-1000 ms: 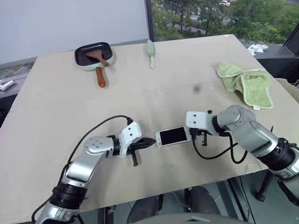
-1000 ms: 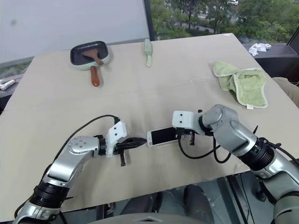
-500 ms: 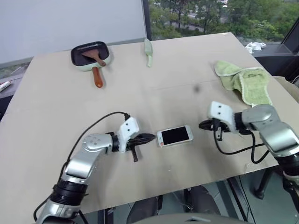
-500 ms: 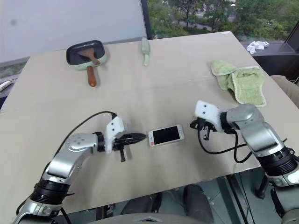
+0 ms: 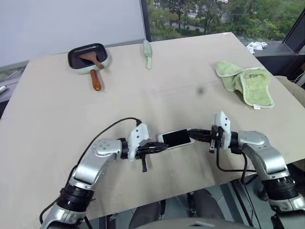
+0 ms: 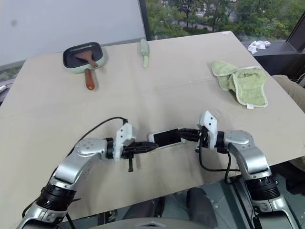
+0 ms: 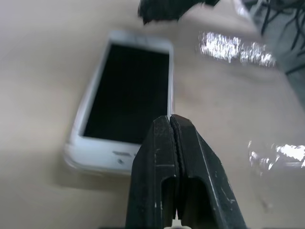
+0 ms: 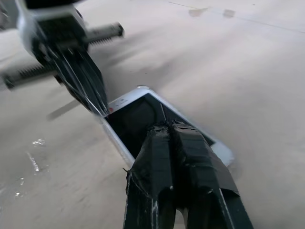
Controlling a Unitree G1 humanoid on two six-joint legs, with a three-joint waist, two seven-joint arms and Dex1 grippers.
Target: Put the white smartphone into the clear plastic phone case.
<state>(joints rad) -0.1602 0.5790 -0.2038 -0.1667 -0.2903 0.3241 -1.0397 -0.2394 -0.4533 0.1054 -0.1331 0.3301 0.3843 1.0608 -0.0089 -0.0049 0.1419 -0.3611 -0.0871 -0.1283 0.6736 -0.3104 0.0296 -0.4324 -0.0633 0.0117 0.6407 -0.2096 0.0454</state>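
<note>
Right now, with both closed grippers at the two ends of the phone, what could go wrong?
1. The left gripper and right gripper meet the white smartphone with shut fingers, so uneven pushing could spin it or make it slide.
2. Fingertips lying over the dark screen might scratch it.
3. The clear plastic phone case is hard to make out, so whether it is fully seated cannot be judged.

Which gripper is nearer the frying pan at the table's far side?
Left. The left gripper sits at the white smartphone's near-left end, on the frying pan's side; the right gripper is at the phone's other end, farther away.
</note>
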